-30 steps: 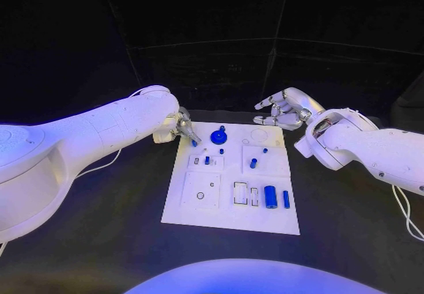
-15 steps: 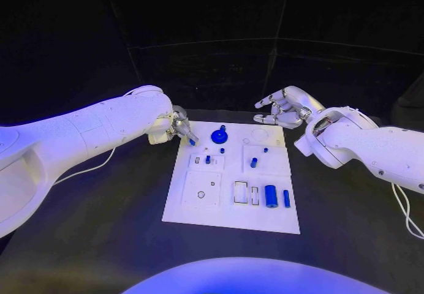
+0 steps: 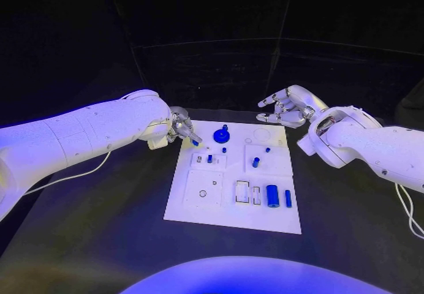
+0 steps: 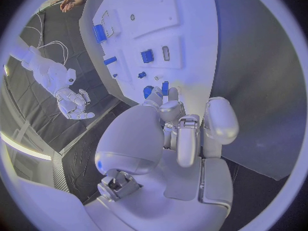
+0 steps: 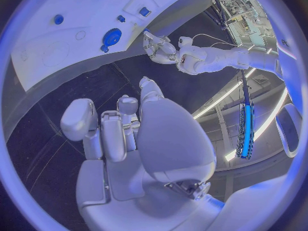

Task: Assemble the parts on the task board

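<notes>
Black table (image 3: pixel 106 233) carries the white rectangular task board (image 3: pixel 234 208) at centre. Left hand (image 3: pixel 183 130) sits over the board's far left corner, fingers pinching a small blue peg (image 3: pixel 193 142). Right hand (image 3: pixel 284 108) hovers beyond the far right corner, fingers spread, grasping nothing. Other small blue parts (image 3: pixel 272 196) lie on the board.

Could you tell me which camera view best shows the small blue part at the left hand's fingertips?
The left wrist view: the blue part sits beside the left hand fingertips. The head view shows it small; the right wrist view barely resolves it.
</notes>
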Controlling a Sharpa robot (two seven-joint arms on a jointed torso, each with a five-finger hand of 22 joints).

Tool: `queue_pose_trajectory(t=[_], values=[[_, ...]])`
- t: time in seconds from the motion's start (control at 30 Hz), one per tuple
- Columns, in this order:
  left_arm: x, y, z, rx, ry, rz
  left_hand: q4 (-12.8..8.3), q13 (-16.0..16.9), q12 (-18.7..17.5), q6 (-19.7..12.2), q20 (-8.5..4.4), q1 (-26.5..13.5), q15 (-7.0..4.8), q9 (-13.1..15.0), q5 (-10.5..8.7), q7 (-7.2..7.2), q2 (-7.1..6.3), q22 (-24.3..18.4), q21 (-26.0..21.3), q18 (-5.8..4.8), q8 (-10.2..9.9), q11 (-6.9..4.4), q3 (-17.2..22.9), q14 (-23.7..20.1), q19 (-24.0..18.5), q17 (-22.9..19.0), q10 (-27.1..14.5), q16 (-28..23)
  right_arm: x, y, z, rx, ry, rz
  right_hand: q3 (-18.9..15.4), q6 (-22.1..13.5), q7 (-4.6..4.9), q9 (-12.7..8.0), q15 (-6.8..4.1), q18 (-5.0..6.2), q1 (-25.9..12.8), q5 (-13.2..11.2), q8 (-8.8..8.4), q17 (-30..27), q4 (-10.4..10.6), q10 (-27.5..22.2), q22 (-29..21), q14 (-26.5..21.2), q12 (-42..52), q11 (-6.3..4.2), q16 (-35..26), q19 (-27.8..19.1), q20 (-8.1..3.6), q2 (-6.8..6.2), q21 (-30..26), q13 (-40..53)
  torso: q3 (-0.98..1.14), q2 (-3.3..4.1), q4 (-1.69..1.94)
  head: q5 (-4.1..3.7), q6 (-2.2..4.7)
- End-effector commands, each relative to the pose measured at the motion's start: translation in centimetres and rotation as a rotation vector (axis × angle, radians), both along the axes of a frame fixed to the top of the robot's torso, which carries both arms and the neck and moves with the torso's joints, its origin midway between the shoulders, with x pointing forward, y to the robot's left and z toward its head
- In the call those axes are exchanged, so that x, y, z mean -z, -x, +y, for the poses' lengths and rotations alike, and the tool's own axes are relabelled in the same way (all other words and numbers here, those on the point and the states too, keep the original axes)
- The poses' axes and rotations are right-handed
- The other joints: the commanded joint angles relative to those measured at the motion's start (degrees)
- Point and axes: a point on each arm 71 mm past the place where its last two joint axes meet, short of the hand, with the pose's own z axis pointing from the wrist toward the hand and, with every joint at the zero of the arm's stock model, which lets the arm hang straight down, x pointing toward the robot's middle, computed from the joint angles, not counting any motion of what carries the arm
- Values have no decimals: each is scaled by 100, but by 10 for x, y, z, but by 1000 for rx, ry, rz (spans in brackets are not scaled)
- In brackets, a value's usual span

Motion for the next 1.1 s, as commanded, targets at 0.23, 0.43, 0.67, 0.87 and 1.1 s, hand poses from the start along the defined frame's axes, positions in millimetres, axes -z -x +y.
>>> queue_pose_trajectory(t=[0.23,0.43,0.67,0.87,1.1], values=[[8,14,-6,0,13,-40,-196,-5,-32,12,-34,112,-43,125,32,-46,29,21,2,49,118,-12,171,584,4,1509,25,18,-1,0,0,-6,-4,0,-20,36,-19,-2,-41,69,-12,31,35,24,13,-30,-9,267,1,-9,-39,-8,-25,51,-33,-6,-9,7,-17,31,-9],[14,19,-13,32,-10,-14,-201,-14,-38,11,-35,113,-44,127,32,-47,29,16,-1,50,120,-13,174,584,3,1509,24,18,-1,-1,1,-9,-4,3,-20,36,-19,-2,-41,69,-12,31,35,24,13,-30,-9,267,1,-9,-39,-8,-25,51,-33,-6,-4,24,-55,66,-5],[18,21,-16,59,-39,17,-215,-38,-56,5,-36,118,-46,130,32,-48,26,9,-7,52,122,-14,183,584,0,1509,19,18,-1,0,2,-13,-4,6,-20,36,-19,-2,-41,69,-12,31,35,24,13,-30,-9,267,1,-9,-39,-8,-25,51,-33,-6,4,25,-51,68,-28],[20,23,-18,78,-53,40,-260,-67,-83,-13,-40,137,-50,139,32,-51,19,14,-5,51,126,-18,218,584,4,1509,15,18,-1,0,4,-16,-4,7,-20,36,-19,-2,-41,69,-12,31,35,24,13,-30,-9,267,1,-9,-39,-8,-25,51,-33,-6,1,23,-46,53,-56],[21,25,-19,92,-65,60,-295,-61,-83,-24,-43,148,-52,146,32,-52,9,25,1,48,128,-20,249,584,9,1509,25,18,-1,0,3,-16,-4,7,-20,36,-19,-2,-41,69,-12,31,35,24,13,-30,-9,267,1,-9,-39,-8,-25,51,-33,-6,1,22,-55,65,-67]])
